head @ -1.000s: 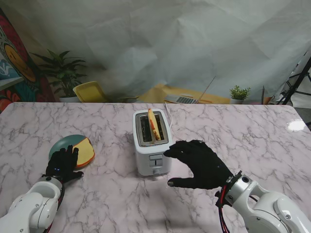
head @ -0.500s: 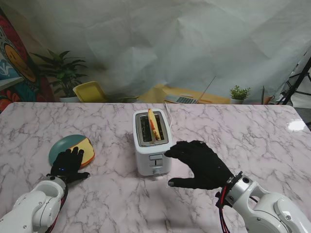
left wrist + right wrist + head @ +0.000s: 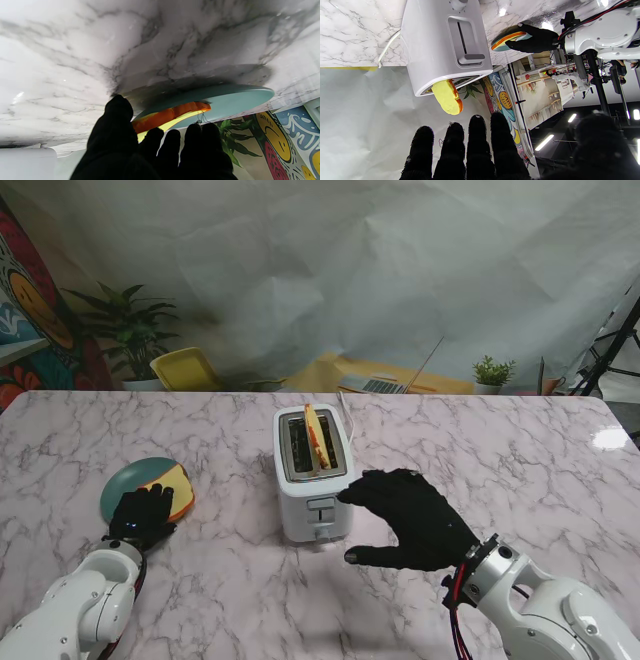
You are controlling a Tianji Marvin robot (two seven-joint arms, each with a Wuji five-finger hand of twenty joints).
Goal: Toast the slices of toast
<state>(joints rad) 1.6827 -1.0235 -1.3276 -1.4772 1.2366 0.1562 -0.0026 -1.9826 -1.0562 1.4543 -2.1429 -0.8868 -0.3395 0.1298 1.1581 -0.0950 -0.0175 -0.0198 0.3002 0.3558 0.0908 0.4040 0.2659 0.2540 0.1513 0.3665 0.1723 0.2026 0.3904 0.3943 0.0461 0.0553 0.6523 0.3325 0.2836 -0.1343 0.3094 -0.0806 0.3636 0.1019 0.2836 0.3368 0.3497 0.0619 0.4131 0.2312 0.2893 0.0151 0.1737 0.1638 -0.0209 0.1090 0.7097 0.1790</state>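
A white two-slot toaster (image 3: 313, 475) stands mid-table with one yellow, orange-crusted toast slice (image 3: 317, 437) sticking out of its right slot; the same slice (image 3: 447, 96) and the toaster's lever (image 3: 471, 58) show in the right wrist view. A second slice (image 3: 178, 487) lies on a teal plate (image 3: 128, 478) at the left. My left hand (image 3: 142, 516), black-gloved, hovers over the plate's near edge with fingers apart, and the slice (image 3: 170, 115) sits just past its fingertips. My right hand (image 3: 412, 520) is open to the right of the toaster's front, palm toward it, holding nothing.
The marble table (image 3: 480, 450) stretches right of the toaster. The toaster's white cord (image 3: 350, 420) runs back toward a laptop (image 3: 385, 385). A yellow chair (image 3: 187, 369) and potted plants (image 3: 128, 325) stand beyond the far edge.
My left hand sank a little and shifted slightly right over the plate's near edge. My right hand barely moved.
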